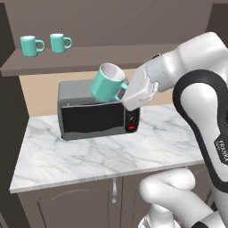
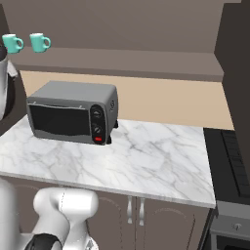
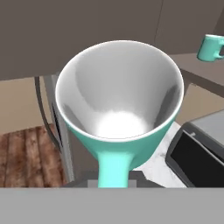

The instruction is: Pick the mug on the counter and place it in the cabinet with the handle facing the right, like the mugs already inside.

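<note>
Mug (image 1: pixel 108 83) hangs tilted in front of the toaster oven (image 1: pixel 95 112), jaws clenched on its handle; cabinet (image 1: pixel 89 60) shelf sits up-left of it, beside two mugs (image 1: pixel 32 45).

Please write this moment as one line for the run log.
phase: carrying | gripper: shut on mug by handle | mug: tilted, lifted in front of toaster oven | cabinet: two mugs inside, handles right | placed: not yet
</note>
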Motion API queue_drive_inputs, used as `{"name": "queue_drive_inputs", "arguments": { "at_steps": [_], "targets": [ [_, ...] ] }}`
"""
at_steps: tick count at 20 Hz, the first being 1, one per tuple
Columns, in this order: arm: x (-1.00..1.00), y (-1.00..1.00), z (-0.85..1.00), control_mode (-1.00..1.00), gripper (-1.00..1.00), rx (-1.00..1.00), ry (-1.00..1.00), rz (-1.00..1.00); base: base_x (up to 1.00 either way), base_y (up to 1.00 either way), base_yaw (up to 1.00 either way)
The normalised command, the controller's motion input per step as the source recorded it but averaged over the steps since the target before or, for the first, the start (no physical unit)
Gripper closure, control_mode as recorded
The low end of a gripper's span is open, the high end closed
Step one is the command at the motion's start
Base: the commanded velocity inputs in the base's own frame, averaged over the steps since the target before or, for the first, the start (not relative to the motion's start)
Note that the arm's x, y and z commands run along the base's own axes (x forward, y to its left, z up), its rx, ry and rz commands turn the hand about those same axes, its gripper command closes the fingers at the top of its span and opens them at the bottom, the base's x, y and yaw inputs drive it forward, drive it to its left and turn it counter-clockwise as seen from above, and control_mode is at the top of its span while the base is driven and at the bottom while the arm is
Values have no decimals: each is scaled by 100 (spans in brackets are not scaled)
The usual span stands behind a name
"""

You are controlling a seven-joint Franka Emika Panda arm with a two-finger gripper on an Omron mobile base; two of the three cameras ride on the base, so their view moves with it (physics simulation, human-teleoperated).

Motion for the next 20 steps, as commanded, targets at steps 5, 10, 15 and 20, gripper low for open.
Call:
{"name": "queue_drive_inputs", "arguments": {
  "at_steps": [5,10,15,20],
  "targets": [
    [24,-44,8,-100,100,11,0,0,0,0,0],
    [30,-38,22,-100,100,7,0,0,0,0,0],
    [43,-28,24,-100,100,4,0,0,0,0,0],
    [31,-20,22,-100,100,0,0,1,0,0,0]
  ]
}}
